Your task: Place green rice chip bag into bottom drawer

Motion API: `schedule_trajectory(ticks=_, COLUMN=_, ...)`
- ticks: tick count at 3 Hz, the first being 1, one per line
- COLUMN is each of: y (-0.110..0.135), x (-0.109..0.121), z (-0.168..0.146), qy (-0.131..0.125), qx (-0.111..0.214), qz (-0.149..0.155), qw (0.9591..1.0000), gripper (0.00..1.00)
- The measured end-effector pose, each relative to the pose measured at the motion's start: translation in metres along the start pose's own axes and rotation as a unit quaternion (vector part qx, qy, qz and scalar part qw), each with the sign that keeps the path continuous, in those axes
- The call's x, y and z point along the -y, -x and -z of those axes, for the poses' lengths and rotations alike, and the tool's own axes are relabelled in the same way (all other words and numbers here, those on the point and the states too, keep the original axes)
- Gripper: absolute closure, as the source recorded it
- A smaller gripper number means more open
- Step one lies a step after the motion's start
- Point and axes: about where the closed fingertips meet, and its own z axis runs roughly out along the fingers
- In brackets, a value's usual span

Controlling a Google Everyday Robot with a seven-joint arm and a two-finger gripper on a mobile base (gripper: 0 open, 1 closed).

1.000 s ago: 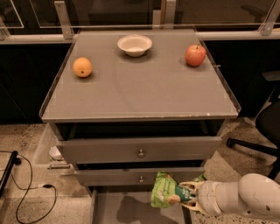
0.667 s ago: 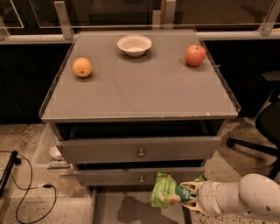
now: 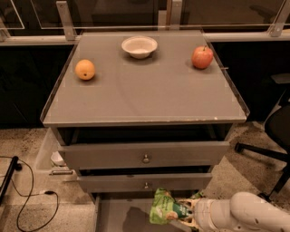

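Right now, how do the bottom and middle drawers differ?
The bottom drawer is pulled far out, floor showing; the middle drawer is barely ajar. The middle drawer shows a round knob; the bottom drawer shows none. Both are grey. The pincer, lower right, holds the green rice chip bag above the bottom drawer.

We think this is an office or a lab: glass partition panels (image 3: 113,11), a black office chair (image 3: 277,129), cables (image 3: 28,195) on a speckled floor (image 3: 20,147). The gripper (image 3: 188,214) is low at the right and clasps the green rice chip bag (image 3: 163,207) above the bottom drawer (image 3: 113,218).
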Motion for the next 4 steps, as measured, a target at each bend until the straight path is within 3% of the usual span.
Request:
schedule_trajectory(ticks=2, y=-0.056, x=-0.012, z=-0.087, qy=-0.02, qx=0.062, qz=-0.006, qw=0.9979, gripper=1.0)
schedule_trajectory(ticks=3, y=-0.087, x=-0.017, z=-0.129, qy=-0.014, qx=0.068, qz=-0.02, qw=0.9974, gripper=1.0)
schedule_trajectory(ticks=4, y=-0.087, x=-0.017, z=-0.129, qy=-0.014, qx=0.068, qz=-0.02, qw=0.9974, gripper=1.0)
